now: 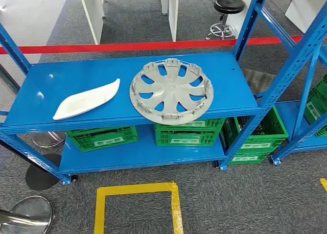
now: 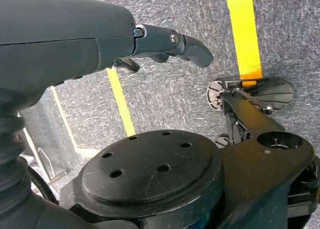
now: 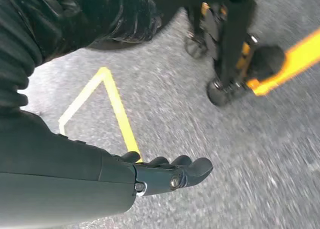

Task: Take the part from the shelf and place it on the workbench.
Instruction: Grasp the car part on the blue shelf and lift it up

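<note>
We stand facing the blue shelf (image 1: 46, 86), the biggest thing before us, its top board at about the height where our arms could reach in from above. Beneath that board, green crates (image 1: 102, 138) sit on the lower level, likely stock kept out of the way. On the carpet in front lies a yellow taped square (image 1: 137, 206), which we judge marks the standing spot for picking from this shelf; a red tape line (image 1: 115, 47) runs across the floor behind.

On the top board the silver wheel cover (image 1: 171, 91) lies flat, right of centre, its front edge reaching the board's front lip. It is round, grey-silver, with curved spokes, openings between them, and a ring of small clips standing up around the rim, so we take it to be lying inner side up. Close by to its left rests a white curved trim piece (image 1: 87, 99), long, shallow and pointed at one end. Which of the two is the part meant, we cannot tell from the task alone.

Both arms hang at our sides over the carpet. Our left hand (image 2: 166, 45) holds nothing, fingers loosely extended. Our right hand (image 3: 166, 171) is likewise empty, fingers stretched out together. Nothing has been picked up yet
</note>
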You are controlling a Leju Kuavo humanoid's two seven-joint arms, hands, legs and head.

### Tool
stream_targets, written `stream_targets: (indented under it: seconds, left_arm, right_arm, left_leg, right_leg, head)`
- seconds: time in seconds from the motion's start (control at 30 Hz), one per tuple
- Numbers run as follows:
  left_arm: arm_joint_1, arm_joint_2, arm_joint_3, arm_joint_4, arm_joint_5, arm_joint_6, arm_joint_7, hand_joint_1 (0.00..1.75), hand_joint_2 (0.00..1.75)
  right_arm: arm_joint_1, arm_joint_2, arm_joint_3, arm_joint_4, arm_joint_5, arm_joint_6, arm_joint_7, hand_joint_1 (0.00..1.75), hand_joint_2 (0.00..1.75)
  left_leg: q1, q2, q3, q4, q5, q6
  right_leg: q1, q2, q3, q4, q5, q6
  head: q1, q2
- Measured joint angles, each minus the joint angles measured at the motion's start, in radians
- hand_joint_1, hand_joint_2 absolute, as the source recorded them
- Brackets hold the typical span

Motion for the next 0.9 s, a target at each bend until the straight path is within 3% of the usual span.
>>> stream_targets:
  seconds: [0.3, 0.87, 0.9]
  left_arm:
    - [-0.021, 0.0, -0.11, 0.025, 0.136, 0.019, 0.004, 0.0, 1.75]
    - [-0.033, -0.008, -0.202, 0.05, 0.295, 0.034, 0.007, 0.0, 1.75]
    - [-0.034, -0.008, -0.207, 0.051, 0.304, 0.034, 0.007, 0.0, 1.31]
  right_arm:
    - [-0.024, -0.068, -0.048, 0.028, -0.056, -0.085, -0.166, 0.0, 1.75]
    - [0.084, -0.007, -0.169, -0.435, 0.158, -0.161, -0.292, 0.0, 1.75]
    - [0.091, -0.002, -0.173, -0.468, 0.176, -0.165, -0.3, 0.0, 1.75]
  left_leg:
    - [-0.001, 0.0, -0.001, 0.0, 0.0, 0.0]
    - [-0.002, 0.0, 0.001, 0.0, 0.0, 0.0]
    - [-0.002, 0.0, 0.001, 0.0, 0.0, 0.0]
  right_leg:
    - [-0.001, 0.0, 0.001, 0.0, 0.0, 0.0]
    - [-0.001, -0.001, 0.002, 0.001, 0.0, 0.0]
    - [-0.001, -0.001, 0.002, 0.001, 0.0, 0.0]
  head:
    - [0.0, 0.0]
    - [0.0, 0.0]
    - [0.0, 0.0]
